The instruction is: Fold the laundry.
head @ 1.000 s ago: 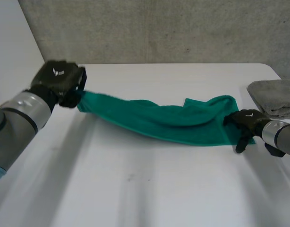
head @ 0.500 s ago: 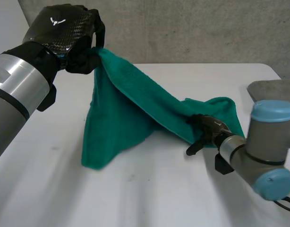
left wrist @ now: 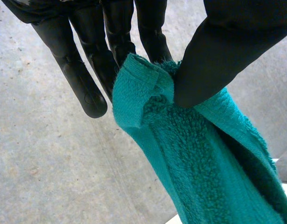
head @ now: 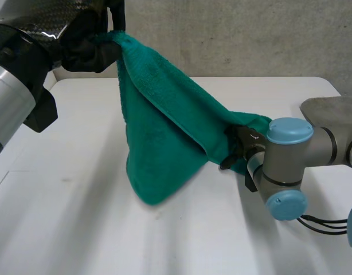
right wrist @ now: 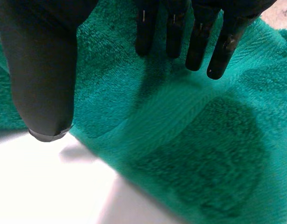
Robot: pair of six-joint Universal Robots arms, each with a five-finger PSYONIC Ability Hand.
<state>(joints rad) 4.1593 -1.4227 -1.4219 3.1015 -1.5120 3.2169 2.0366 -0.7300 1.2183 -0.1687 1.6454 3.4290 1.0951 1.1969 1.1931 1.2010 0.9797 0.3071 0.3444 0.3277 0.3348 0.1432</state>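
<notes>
A green towel (head: pixel 159 132) is held high by one corner in my left hand (head: pixel 87 40). From there it hangs in a tent shape down to the white table (head: pixel 78 229). In the left wrist view the thumb (left wrist: pixel 227 46) pinches the towel's folded corner (left wrist: pixel 143 93) against the fingers (left wrist: pixel 87 79). The towel's other end slopes down to the table, where my right hand (head: pixel 238 146) is against it. In the right wrist view that hand's fingers (right wrist: pixel 199 42) are straight over the towel (right wrist: pixel 190 140) lying flat, with the thumb (right wrist: pixel 40 70) spread apart from them. The right hand is open.
A folded grey cloth (head: pixel 331 114) lies at the table's right edge, behind my right arm (head: pixel 285 166). A concrete wall rises behind the table. Bare white table (right wrist: pixel 50 186) runs along the towel's near edge.
My left hand has risen high with the towel corner, pulling the flat towel up into a hanging tent. My right arm has swung inward toward the middle, its hand staying at the towel's low end.
</notes>
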